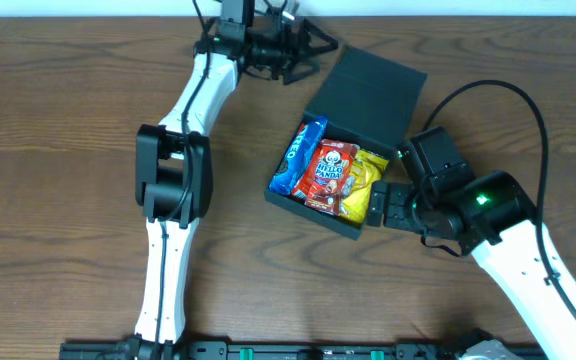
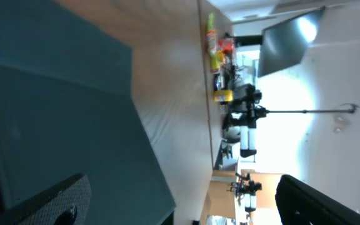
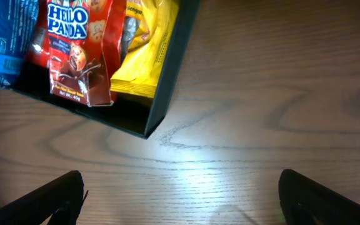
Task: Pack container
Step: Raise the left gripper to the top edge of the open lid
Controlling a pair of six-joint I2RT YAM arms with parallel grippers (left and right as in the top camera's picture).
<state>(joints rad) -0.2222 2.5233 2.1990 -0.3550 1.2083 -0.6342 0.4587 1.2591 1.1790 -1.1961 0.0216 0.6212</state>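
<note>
dark green-black matte square container point(image 3: 166, 81) sat on the brown wood-grain tabletop point(image 1: 58, 130), rotated so one corner pointed at the robot. its hinged flap lid point(image 1: 370, 95) was open, swung back on the container's far side. couldn't tell if the lid lay flat or stood propped.

inside the container, three packets lay side by side:
- blue oreo packet point(image 1: 298, 155) along the container's left wall
- red hello panda packet point(image 1: 328, 172) in the middle, its edge lapping over the yellow one
- yellow crinkled packet point(image 1: 361, 180) against the container's right wall

left gripper point(image 1: 313, 57) was beyond the container, just off the far left corner of the lid and pointing toward it. jaws were spread about as wide as they go, nothing held. in the left wrist view the dark lid surface filled the left half of the frame, close under the fingers point(image 2: 49, 203). contact with the lid: couldn't tell.

right gripper point(image 3: 180, 206) was just beside the container's near right corner, well above bare tabletop. jaws were fully apart and empty, only wood grain between the two fingers. apart from the container wall, not touching any packet.
</note>
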